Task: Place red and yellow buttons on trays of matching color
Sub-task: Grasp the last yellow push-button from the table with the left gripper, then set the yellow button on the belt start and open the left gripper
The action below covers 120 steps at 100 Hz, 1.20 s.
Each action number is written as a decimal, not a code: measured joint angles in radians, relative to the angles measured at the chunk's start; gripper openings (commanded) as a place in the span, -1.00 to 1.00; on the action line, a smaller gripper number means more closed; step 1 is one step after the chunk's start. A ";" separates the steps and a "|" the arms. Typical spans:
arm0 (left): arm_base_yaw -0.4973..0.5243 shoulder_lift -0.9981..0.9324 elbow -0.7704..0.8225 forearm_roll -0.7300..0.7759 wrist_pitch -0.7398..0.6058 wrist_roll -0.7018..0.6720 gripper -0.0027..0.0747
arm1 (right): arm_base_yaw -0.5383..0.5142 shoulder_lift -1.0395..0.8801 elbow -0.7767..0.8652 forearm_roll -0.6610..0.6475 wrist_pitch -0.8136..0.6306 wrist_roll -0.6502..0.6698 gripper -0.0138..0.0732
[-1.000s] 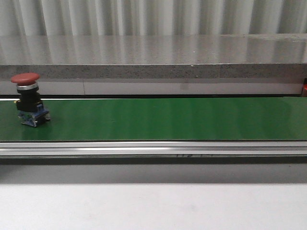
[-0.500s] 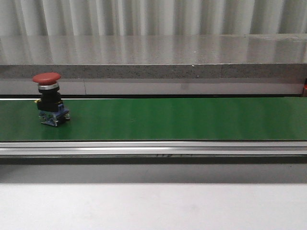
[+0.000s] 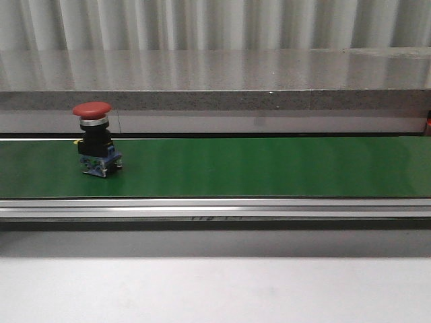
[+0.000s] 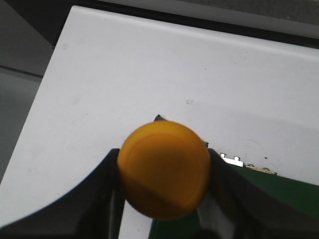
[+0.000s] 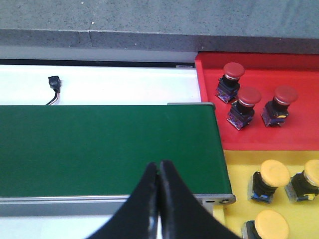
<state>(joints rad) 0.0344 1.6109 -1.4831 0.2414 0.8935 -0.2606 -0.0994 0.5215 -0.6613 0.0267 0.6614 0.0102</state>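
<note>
Front cam, near to far: white tabletop [image 3: 215, 289] at the near edge, then the aluminium side rail [image 3: 215, 210], then the green conveyor belt [image 3: 269, 167]. One red button [image 3: 94, 138] stands upright on the belt, toward its left end and about midway across. Red mushroom cap on top, black body, blue base touching the belt. Grey stone ledge [image 3: 215, 77] runs behind the belt, corrugated wall [image 3: 215, 23] behind that. No arm visible in this view.

Left wrist cam: left gripper [image 4: 163, 172] is clamped on a yellow button [image 4: 163, 170], black fingers [image 4: 99, 194] pressing either side of the cap. It's held over the white tabletop, right at the belt's end; a bit of green belt and a metal bracket [image 4: 232, 160] show just past the cap. Button body under the cap is hidden.

Right wrist cam: right gripper [image 5: 159, 199] fingers are together, tips touching, nothing between them. It sits over the near edge of the belt by its right end. Just beyond the belt end is the yellow tray [image 5: 239, 169], holding three yellow buttons [image 5: 267, 180]. The one at the picture edge and the one at the bottom are cut off. Farther back is the red tray [image 5: 209, 89], with three red buttons [image 5: 243, 107] standing upright in a loose group, near one another. A small black connector with wire [image 5: 53, 85] lies on the white surface beyond the belt's far edge.
</note>
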 measured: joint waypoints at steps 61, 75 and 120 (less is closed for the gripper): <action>-0.065 -0.108 0.296 -0.029 -0.068 0.002 -0.98 | 0.000 0.000 0.000 0.000 0.000 0.000 -0.84; -0.065 -0.108 0.343 -0.047 -0.106 0.002 -0.98 | 0.000 0.000 0.000 0.000 0.000 0.000 -0.84; -0.065 -0.108 0.384 -0.057 -0.132 0.004 -0.98 | 0.000 0.000 0.000 0.000 0.000 0.000 -0.84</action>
<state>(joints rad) -0.0304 1.5028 -1.0996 0.1839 0.7616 -0.2571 -0.0994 0.5215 -0.6613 0.0267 0.6614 0.0102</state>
